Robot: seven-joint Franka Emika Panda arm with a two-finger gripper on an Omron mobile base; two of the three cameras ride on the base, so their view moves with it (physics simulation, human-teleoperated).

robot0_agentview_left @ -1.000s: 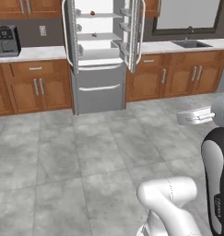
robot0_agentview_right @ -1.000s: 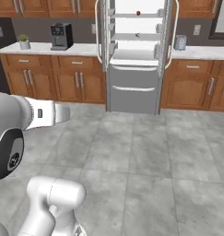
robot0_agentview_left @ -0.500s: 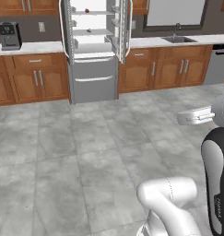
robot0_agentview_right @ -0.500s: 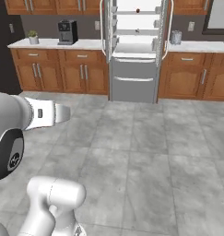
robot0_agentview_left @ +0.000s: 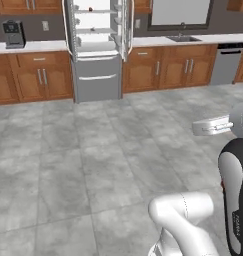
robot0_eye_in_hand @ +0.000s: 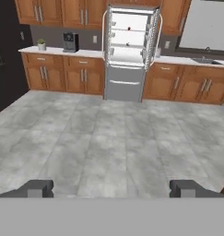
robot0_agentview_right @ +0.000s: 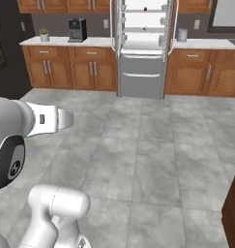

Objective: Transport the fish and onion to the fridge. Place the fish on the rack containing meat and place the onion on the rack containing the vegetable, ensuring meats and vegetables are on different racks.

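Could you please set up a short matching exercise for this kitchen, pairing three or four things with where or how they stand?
Things:
1. fridge
2. coffee maker
3. sink
4. gripper

Place or state:
A. on the counter left of the fridge, beside a small plant
B. open, with nothing between its fingers
C. doors swung open, white shelves showing
D. set in the counter under the window, right of the fridge

Pairs: 1-C, 2-A, 3-D, 4-B
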